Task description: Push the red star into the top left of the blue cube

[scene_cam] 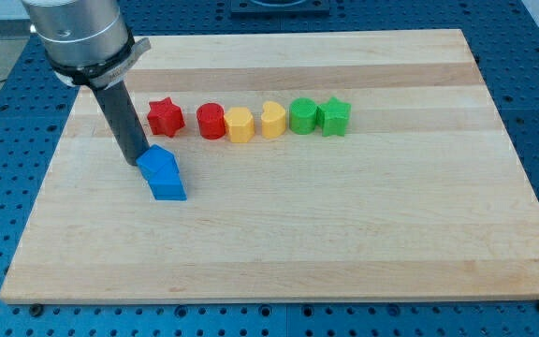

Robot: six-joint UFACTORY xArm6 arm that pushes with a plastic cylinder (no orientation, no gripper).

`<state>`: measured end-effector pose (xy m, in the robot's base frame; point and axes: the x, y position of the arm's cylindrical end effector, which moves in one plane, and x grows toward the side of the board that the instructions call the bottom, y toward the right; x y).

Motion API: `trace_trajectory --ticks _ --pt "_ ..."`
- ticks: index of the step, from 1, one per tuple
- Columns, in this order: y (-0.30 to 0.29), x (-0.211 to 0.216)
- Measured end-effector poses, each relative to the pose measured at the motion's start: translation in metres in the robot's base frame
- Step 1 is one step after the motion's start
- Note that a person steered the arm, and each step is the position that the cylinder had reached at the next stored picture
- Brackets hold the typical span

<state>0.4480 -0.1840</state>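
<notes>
The red star (166, 116) sits at the left end of a row of blocks in the upper middle of the wooden board (344, 234). Two blue blocks touch each other below it: a blue cube (158, 162) and a blue triangle (168, 183) just below and right of it. My tip (135, 159) is at the upper blue block's left edge, touching or nearly touching it. The tip is below and to the left of the red star, about a block's width away.
To the right of the red star stand a red cylinder (211, 121), a yellow block (240, 124), a yellow heart (272, 119), a green cylinder (303, 115) and a green star (335, 116). The arm's grey body (78, 33) hangs over the board's top left corner.
</notes>
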Motion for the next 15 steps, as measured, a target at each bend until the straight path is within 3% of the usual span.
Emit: trace_trajectory --ticks 2,3,4,6,7,8,11,15 --pt "-0.018 0.005" --pt "-0.084 -0.058" --pt "-0.074 -0.122" --pt "0.041 -0.116" --pt "0.052 -0.086" --pt "0.044 -0.074" --pt "0.023 -0.13" --pt "0.021 -0.051"
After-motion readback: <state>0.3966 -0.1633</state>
